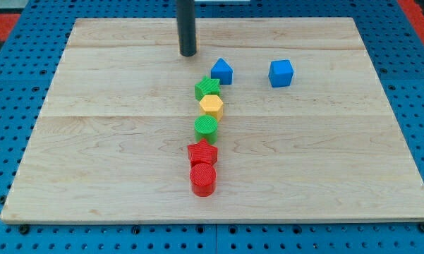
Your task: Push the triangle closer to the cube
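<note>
— How many blocks lay on the wooden board (pixel 113 176), counting from the near edge?

— Eight. Nearest was one red cylinder (pixel 203 178), touching one red star (pixel 202 152) at its 12 o'clock. Beyond them sat a green cylinder (pixel 206 126), one yellow hexagon (pixel 212 106) and a second green block (pixel 207 88), a star. That made two red, two green, one yellow. Farther were two blue: the blue triangle (pixel 222 71), just at 1 o'clock of that green block, and the blue cube (pixel 281 73), apart at the triangle's 3 o'clock. Farthest was another yellow block, mostly hidden behind the rod.

— And the arm?

— The rod stood upright; my tip (pixel 188 53) rested near the triangle's 10 o'clock, touching nothing. It had no jaws to spread or pinch.
</note>
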`<state>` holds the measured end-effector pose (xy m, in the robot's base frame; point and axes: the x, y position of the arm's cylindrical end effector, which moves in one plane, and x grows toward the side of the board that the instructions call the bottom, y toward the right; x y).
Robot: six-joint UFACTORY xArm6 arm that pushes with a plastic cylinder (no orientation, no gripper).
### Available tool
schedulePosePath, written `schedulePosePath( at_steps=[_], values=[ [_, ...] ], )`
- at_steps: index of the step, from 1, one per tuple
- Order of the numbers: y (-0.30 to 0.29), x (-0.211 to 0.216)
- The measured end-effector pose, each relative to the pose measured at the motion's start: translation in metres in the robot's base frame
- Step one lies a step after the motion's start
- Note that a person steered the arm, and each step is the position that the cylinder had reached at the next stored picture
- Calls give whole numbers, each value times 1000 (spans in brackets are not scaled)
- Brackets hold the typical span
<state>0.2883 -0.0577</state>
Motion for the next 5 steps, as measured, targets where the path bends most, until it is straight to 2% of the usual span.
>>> schedulePosePath(
  at_steps=[1,2,3,4,5],
  values=[
    [-11,-26],
    [-7,-24],
    [-8,21],
    [-51,79],
    [-14,72]
  ],
)
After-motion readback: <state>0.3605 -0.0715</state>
